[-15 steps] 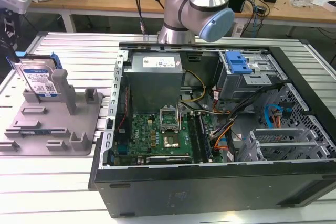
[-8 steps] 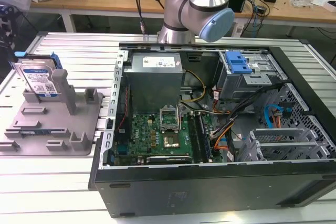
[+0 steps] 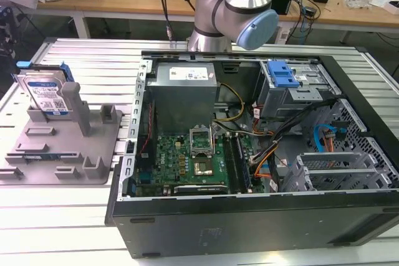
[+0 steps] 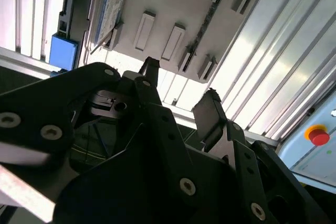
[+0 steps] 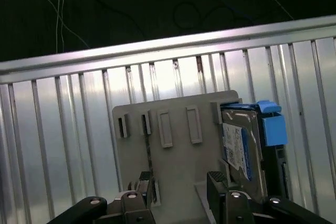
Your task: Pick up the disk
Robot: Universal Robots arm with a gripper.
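Disk [image 3: 42, 95] is noted standing on edge in a slot at the rear corner of a grey slotted fixture plate [image 3: 68, 160], toward the exterior view's left. Its white-and-blue label is turned toward that camera, and a blue plastic rail is seen along its upper edge. The plate is laid on a ribbed aluminium table [image 3: 93, 60], just beside an open computer case [image 3: 249, 222] and apart from it. Inside the case, a grey power supply box [image 3: 184, 83], a green motherboard [image 3: 187, 160] and a metal drive cage with a blue tab [image 3: 283, 79] are recorded. The arm [image 3: 235, 5] is seen behind the case in the exterior view. The gripper [image 5: 181, 183] is seen in both wrist views, looking down on the plate; its black fingers [image 4: 210, 107] are spread wide with nothing held between them. In the first wrist view the disk [image 5: 242, 150] is placed off to the side of one finger, not between the two, and no contact is visible. In the second wrist view the disk [image 4: 110, 11] appears beyond the gripper [image 4: 181, 90], at the plate's [image 4: 173, 3] edge. A red button [image 4: 318, 136] is noted at the table's far side in that view.
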